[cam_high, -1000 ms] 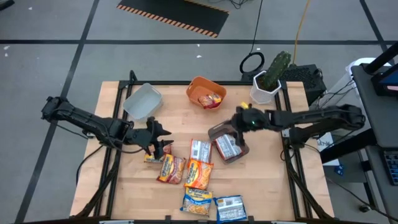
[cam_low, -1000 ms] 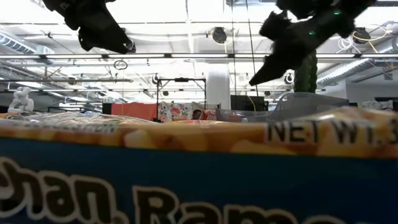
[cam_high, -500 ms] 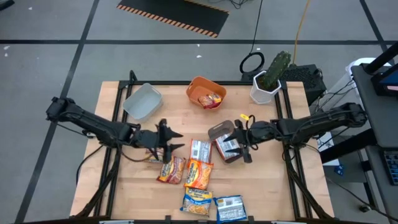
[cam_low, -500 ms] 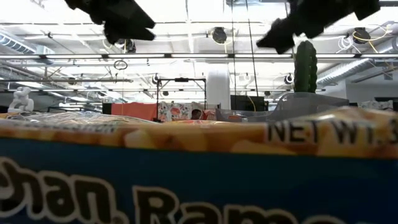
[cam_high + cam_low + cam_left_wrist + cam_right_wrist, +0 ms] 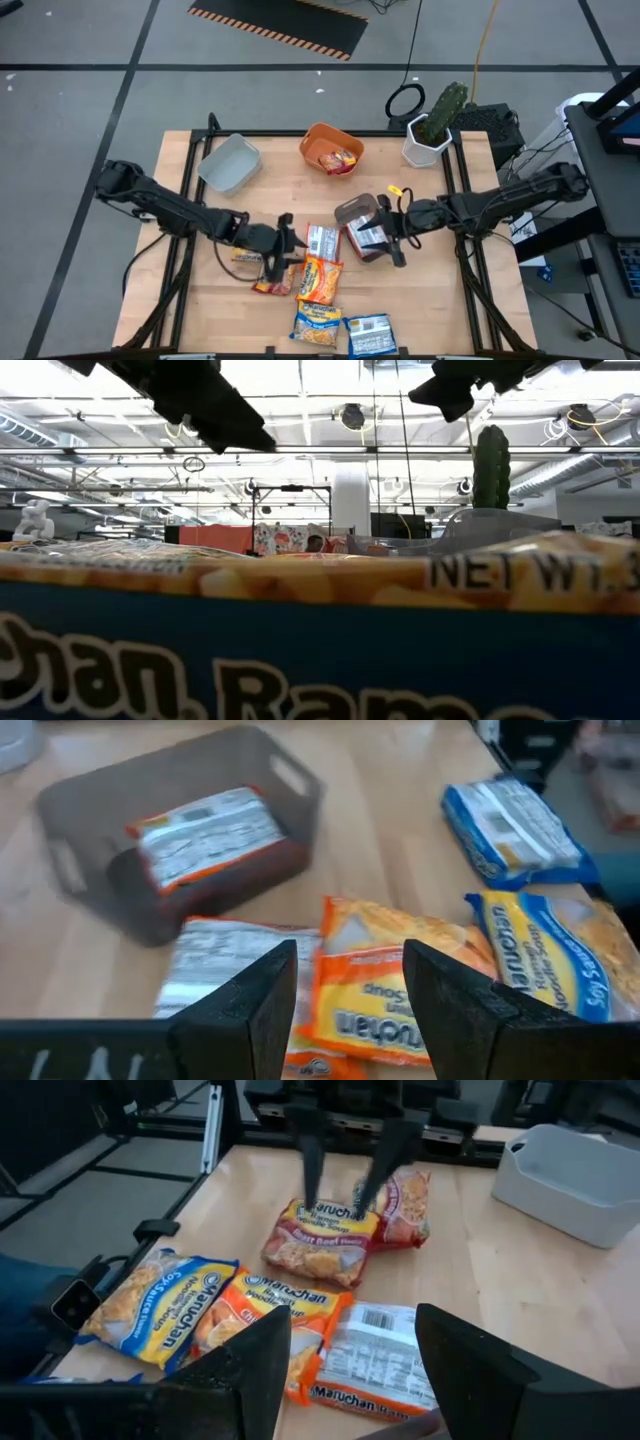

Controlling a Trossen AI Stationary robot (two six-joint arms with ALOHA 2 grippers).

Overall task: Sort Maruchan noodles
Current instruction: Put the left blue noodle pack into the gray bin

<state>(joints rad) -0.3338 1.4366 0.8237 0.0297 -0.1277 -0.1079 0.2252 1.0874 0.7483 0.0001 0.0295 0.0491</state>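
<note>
Left gripper (image 5: 287,243), jaws apart and empty, has swung toward table centre over the loose noodle packets (image 5: 320,279), seemingly picking next, while right gripper (image 5: 392,236) waits open at three o'clock.

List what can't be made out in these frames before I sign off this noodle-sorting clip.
- Low view: a blue-and-yellow plastic ramen packet pressed against the lens hides the tabletop, so where the grippers stand over it is unseen.
- High view: the red-brown crinkly packet is largely covered by the left gripper; contact cannot be told.
- High view: the label of the packet in the orange plastic tray is too small to read.
- Left wrist view: the far packets are blurred.
</note>
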